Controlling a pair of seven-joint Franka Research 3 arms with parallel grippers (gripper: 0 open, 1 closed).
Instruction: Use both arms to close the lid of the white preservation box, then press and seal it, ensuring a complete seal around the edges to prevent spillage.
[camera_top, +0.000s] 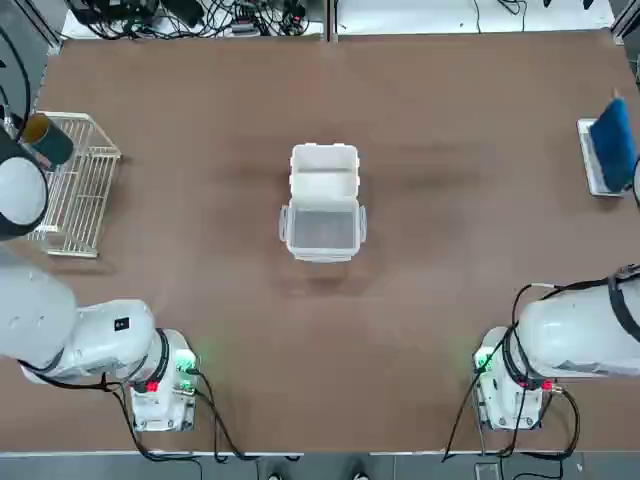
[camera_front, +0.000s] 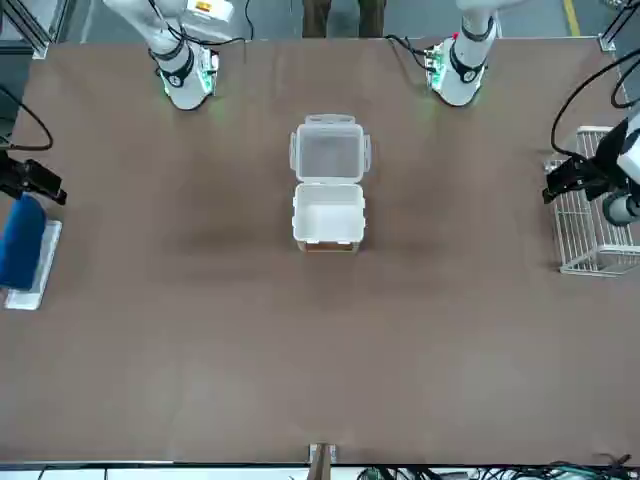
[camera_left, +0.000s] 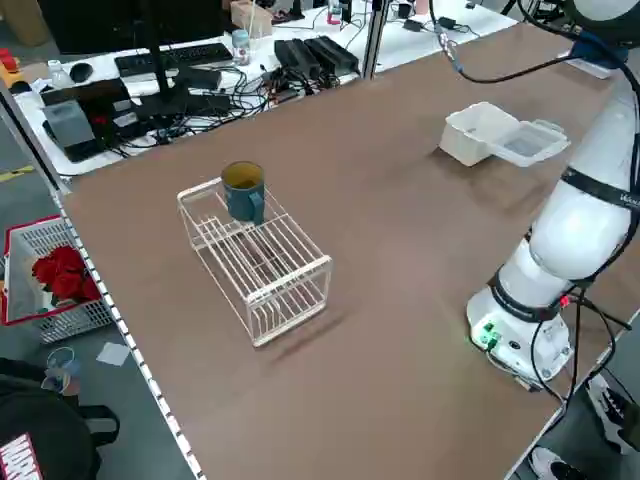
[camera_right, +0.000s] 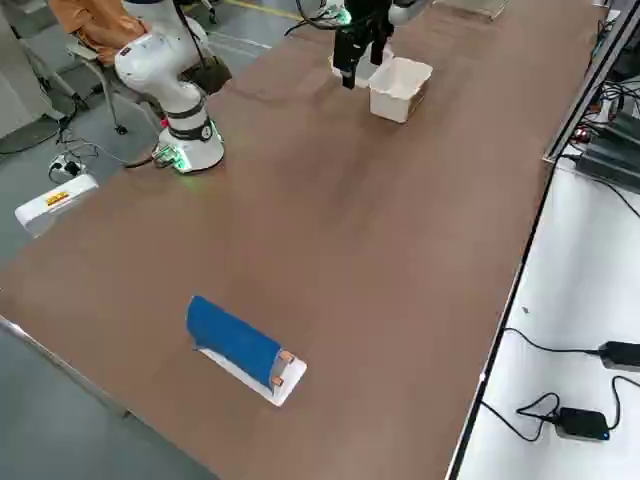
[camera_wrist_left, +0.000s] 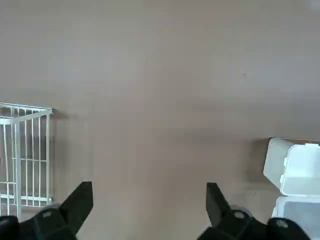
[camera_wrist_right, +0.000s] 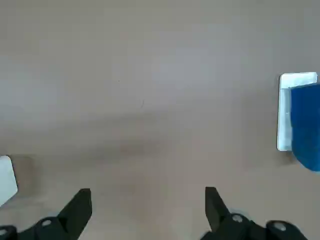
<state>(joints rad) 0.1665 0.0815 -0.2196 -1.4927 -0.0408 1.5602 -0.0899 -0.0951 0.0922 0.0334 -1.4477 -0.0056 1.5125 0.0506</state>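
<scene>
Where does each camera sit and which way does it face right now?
Top: overhead, arm bases below; open translucent white plastic box at centre.
Front: across the table; box, both bases far.
Left side: raised; white wire rack, left arm base.
Right side: raised; blue roll, an arm base.
Left wrist: open left gripper above table, rack and box.
Right wrist: open right gripper, blue roll.
All six share the box, the right wrist just its edge.
</scene>
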